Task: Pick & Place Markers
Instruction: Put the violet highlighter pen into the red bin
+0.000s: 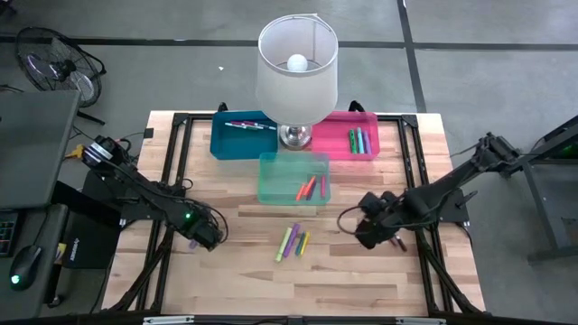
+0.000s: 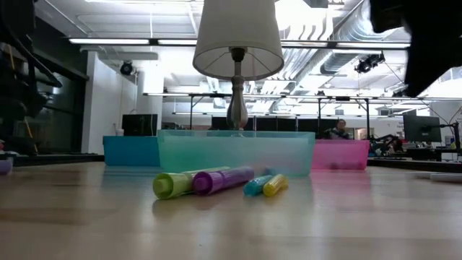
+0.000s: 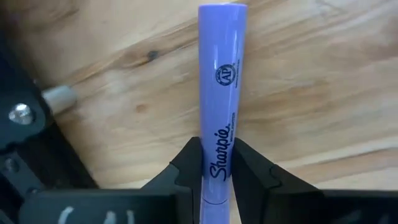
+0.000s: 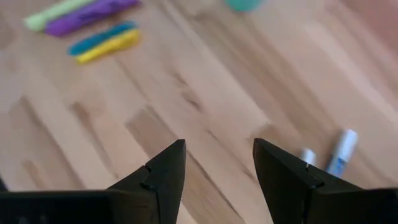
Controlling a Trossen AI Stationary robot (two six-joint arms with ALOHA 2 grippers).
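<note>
The wooden counter (image 1: 235,271), made of pale butcher-block planks with darker knots and grain streaks, is carrying three plastic bins near its far edge. A blue bin (image 1: 242,135) is sitting on the left, a pink bin (image 1: 345,135) on the right, and a translucent green bin (image 1: 293,178) is standing just in front of them. A table lamp (image 1: 297,68) with a white shade is rising between the blue and pink bins.

The left gripper (image 3: 216,163) is hovering low over the counter's left side, its jaws clamped on a lavender Sharpie marker (image 3: 222,87) that is pointing forward past them. The right gripper (image 4: 217,165) is hanging over the right side with its jaws standing apart and nothing between them.

Four loose markers (image 1: 293,242) are lying close together mid-counter, in front of the green bin: yellow-green, purple, teal and yellow. More markers are resting inside each bin, with orange and red ones in the green bin. Two pale, blurred markers (image 4: 333,154) are lying near the right gripper.

Around the counter, grey concrete floor is showing, a floor fan (image 1: 54,63) is standing at the far left, and a computer mouse (image 1: 27,262) is sitting on a side desk. Behind the bins, the low view is showing a workshop with ceiling light strips, monitors and desks
</note>
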